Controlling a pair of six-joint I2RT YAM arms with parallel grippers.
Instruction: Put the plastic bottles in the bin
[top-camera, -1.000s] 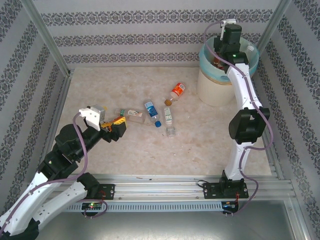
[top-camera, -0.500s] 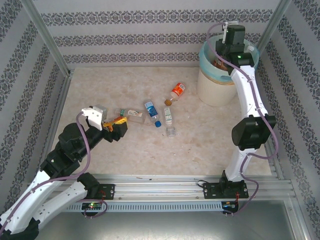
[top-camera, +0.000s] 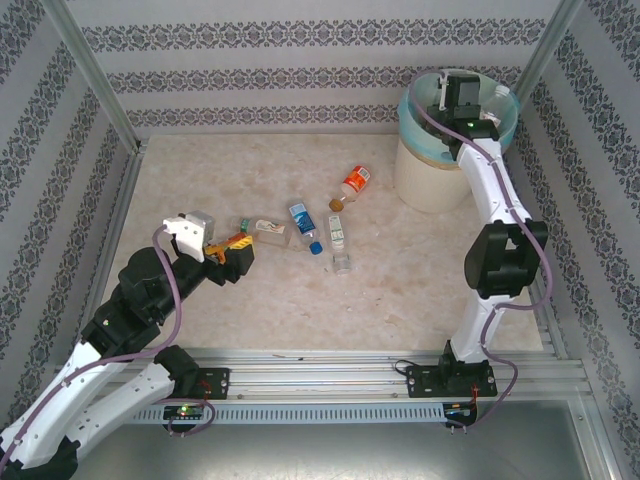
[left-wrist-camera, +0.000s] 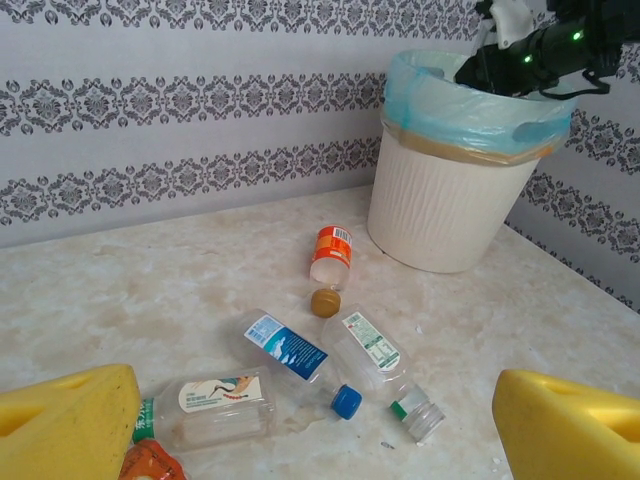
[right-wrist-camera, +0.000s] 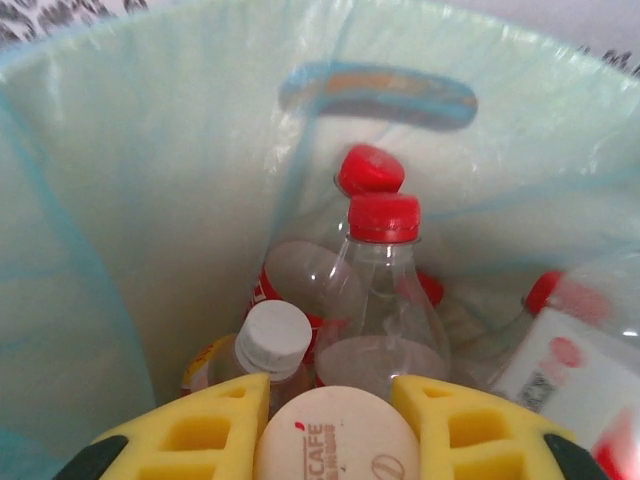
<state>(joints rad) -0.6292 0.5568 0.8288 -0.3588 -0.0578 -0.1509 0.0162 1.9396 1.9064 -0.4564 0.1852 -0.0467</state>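
**A:** Where is the right tool (right-wrist-camera: 335, 425)?

**B:** Down in the mouth of the bin (top-camera: 428, 180), which stands at the far right corner of the bench (top-camera: 200, 160). The yellow pads (right-wrist-camera: 225, 400) are drawn in narrow on a round cream end (right-wrist-camera: 335, 450) with red lettering. The rest of that item is hidden under the tool, so what kind of bottle it is cannot be told.

**A:** And below it?

**B:** The blue-green liner (right-wrist-camera: 110, 220) holds several bottles, standing or leaning. Two clear red-capped bottles (right-wrist-camera: 383, 218) sit in the middle, one behind the other. A white-capped bottle (right-wrist-camera: 275, 338) is just left of them, and a white-labelled one (right-wrist-camera: 560, 375) is at the right edge.

**A:** The left tool (left-wrist-camera: 318, 430)?

**B:** It stands wide, with a yellow finger at each lower corner of its wrist view, and it holds nothing. From above it is high over the left side of the bench, facing the loose bottles.

**A:** What lies in front of it?

**B:** Five bottles, all on their sides.
- A bottle with a white label and green cap (left-wrist-camera: 205, 405) lies just beside the left finger.
- An orange-wrapped one (left-wrist-camera: 150, 465) sits nearer still, cut off by the frame.
- A blue-labelled bottle (left-wrist-camera: 288, 352) with a blue cap lies between the fingers.
- A clear bottle with a green-and-white label (left-wrist-camera: 372, 350) is close beside it, neck toward the tool.
- An orange-labelled bottle (left-wrist-camera: 332, 255) with a brown cap lies farther off, between that cluster and the bin, its cap right by the clear bottle's base.
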